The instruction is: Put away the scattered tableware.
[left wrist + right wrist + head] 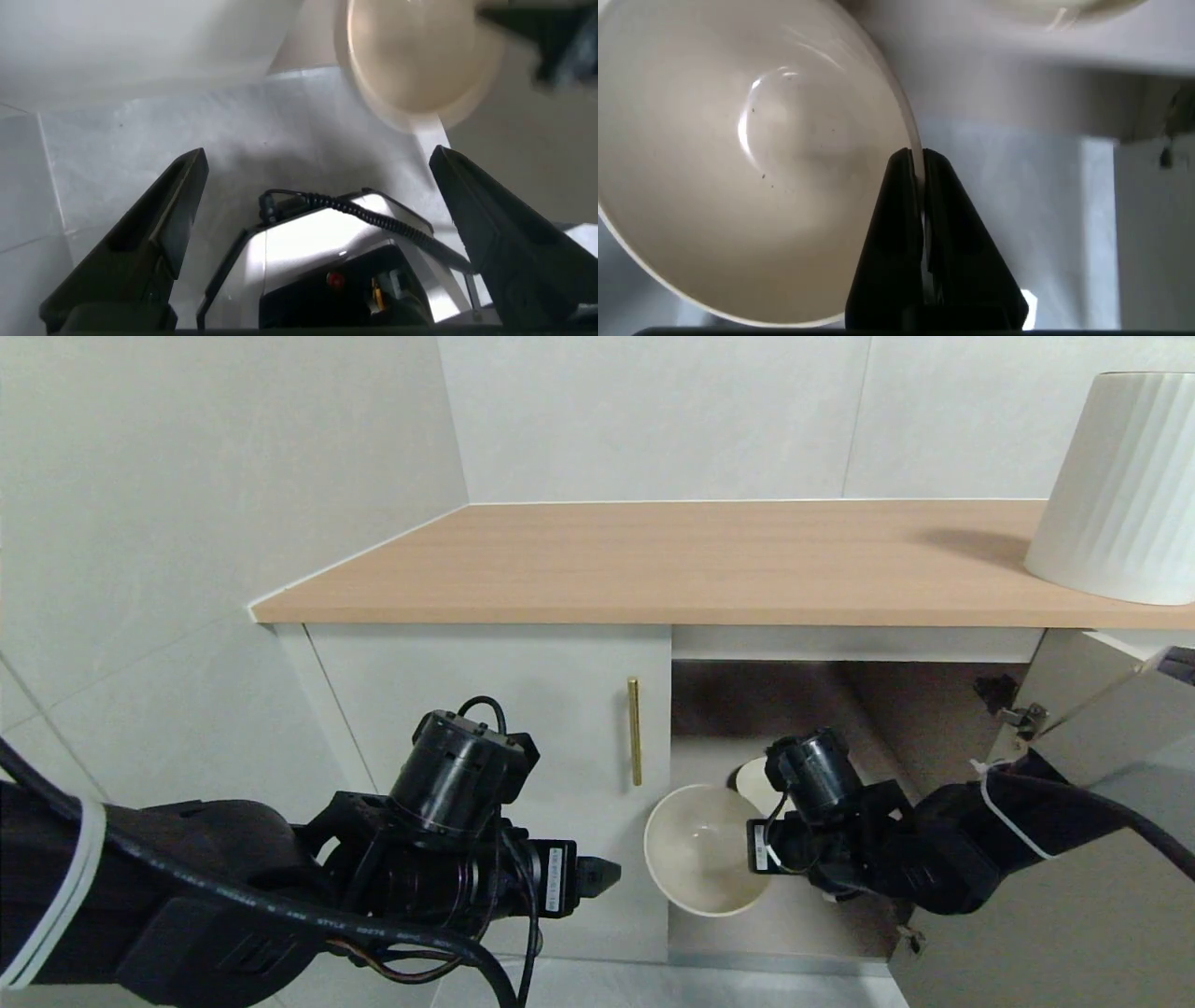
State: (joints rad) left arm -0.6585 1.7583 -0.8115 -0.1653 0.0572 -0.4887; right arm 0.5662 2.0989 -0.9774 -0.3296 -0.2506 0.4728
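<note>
Before the closed cabinet door [523, 709], the left gripper [605, 875] is spread wide and empty. At its 3 o'clock, the bowl [700, 849] sits in the open compartment's [868, 700] mouth, its rim close to the door edge. The right gripper [758, 847] pinches the bowl's rim at 3 o'clock. A second dish [747, 777] lies at the bowl's 1 o'clock.

The bowl [702, 849] is plain glossy cream, with a few tiny dark specks inside. The left gripper [602, 875] and the right gripper [760, 847] are both black. The countertop [709, 560] is light brown with a fine wood grain. The cabinet door [485, 681] is plain white and its handle [634, 731] is brass-gold. The lampshade [1120, 485] is white with vertical ribs. The wall [187, 476] is pale grey-white tile, and the floor [140, 140] is light grey with faint marbling.
</note>
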